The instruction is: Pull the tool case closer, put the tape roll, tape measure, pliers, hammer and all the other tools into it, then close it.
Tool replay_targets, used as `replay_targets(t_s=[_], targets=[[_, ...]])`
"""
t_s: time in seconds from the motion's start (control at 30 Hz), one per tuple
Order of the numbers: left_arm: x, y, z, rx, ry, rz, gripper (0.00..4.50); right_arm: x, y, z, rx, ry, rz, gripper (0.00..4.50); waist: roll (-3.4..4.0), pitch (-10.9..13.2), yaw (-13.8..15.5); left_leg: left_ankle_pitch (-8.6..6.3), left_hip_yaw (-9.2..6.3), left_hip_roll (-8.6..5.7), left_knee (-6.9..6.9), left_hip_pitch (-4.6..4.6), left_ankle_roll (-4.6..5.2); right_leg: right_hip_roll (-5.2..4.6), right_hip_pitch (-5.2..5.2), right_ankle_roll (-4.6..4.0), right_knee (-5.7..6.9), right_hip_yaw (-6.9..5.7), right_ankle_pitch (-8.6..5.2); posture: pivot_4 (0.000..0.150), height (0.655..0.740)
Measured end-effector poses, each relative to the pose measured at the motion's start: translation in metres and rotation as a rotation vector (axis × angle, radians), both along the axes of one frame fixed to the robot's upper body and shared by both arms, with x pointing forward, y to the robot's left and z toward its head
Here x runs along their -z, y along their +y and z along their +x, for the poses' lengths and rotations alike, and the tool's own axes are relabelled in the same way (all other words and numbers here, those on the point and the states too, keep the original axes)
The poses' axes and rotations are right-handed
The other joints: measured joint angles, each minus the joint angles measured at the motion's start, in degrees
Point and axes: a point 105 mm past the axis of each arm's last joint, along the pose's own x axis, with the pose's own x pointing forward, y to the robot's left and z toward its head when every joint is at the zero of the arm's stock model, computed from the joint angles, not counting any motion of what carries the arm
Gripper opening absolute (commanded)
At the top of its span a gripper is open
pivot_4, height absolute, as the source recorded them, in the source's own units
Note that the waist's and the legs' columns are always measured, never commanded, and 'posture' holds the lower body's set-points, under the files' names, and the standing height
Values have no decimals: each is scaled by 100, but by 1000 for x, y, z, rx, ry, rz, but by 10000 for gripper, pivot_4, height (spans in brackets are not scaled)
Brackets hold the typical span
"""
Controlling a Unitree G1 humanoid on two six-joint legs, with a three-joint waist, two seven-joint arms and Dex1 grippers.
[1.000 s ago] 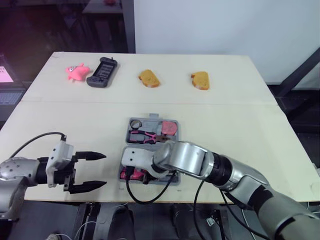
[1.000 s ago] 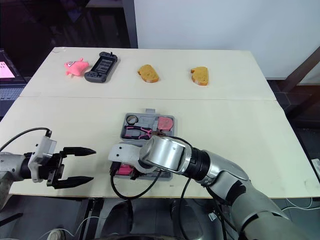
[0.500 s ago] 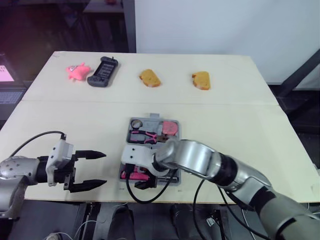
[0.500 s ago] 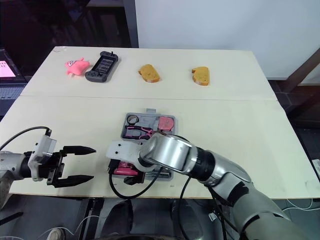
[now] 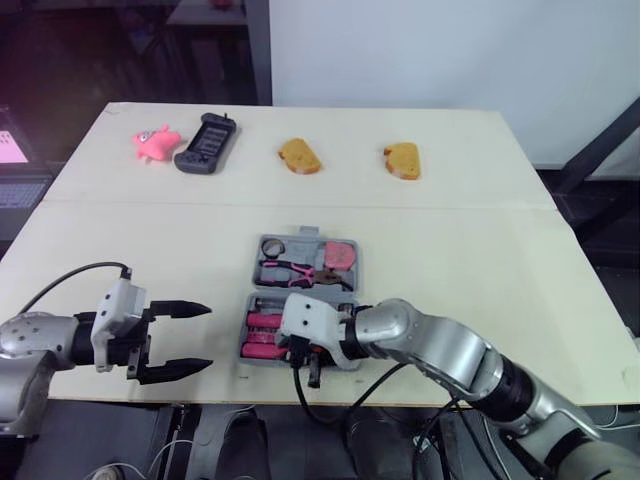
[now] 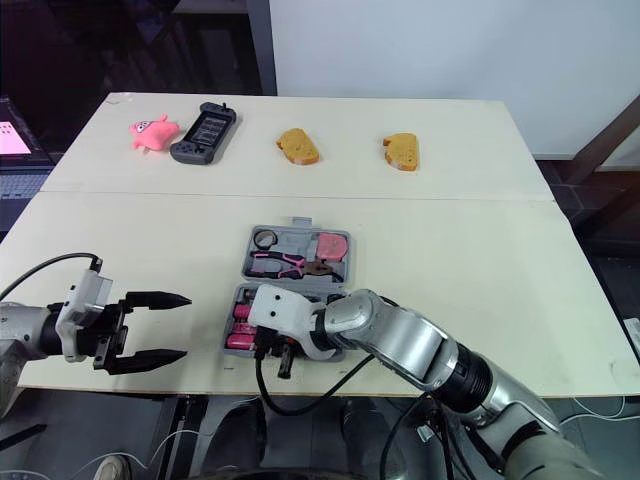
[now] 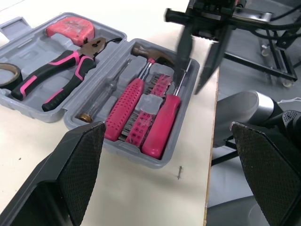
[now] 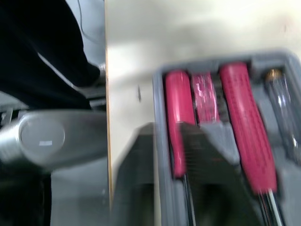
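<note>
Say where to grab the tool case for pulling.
Pinch the near rim of the tool case, coming from the front edge of the table. It lies open and flat, so that upright wall is the nearest lip, beside the right gripper.

A pale wooden table (image 5: 470,270) of two boards (a seam runs straight across between them) stands before a plain white wall (image 5: 450,50), a black upright post (image 5: 258,50) rising behind its far edge and dark floor (image 5: 588,215) showing beside it.

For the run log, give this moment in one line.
tool case: open, filled | right gripper: nearly shut, at its near edge | left gripper: open, apart
</note>
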Motion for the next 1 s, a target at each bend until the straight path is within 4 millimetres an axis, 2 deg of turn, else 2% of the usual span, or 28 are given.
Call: replay_targets(t_s=[0.37, 0.6, 0.87, 1.0], targets=[[-1, 0, 1, 3, -5, 1, 45000, 16, -6, 10, 57, -1, -38, 629, 0, 0, -1, 1, -1, 0, 3, 0, -2, 0, 2, 0, 0, 0, 0, 1500, 7395], [-1, 0, 1, 2, -5, 1, 45000, 34, -13, 7, 66, 28, -115, 629, 0, 0, 2, 1, -2, 0, 3, 0, -2, 0, 3, 0, 0, 0, 0, 1500, 7395], [-1, 0, 1, 1, -4, 1, 45000, 37, -15, 8, 101, 64, -116, 629, -2, -2, 4, 2, -2, 0, 11, 9, -4, 0, 18, -3, 0, 0, -1, 1500, 7395], [-1, 0, 1, 0, -5, 1, 45000, 33, -12, 4, 62, 78, -69, 629, -2, -2, 4, 3, -2, 0, 12, 9, -5, 0, 18, -2, 0, 0, 0, 1500, 7395]])
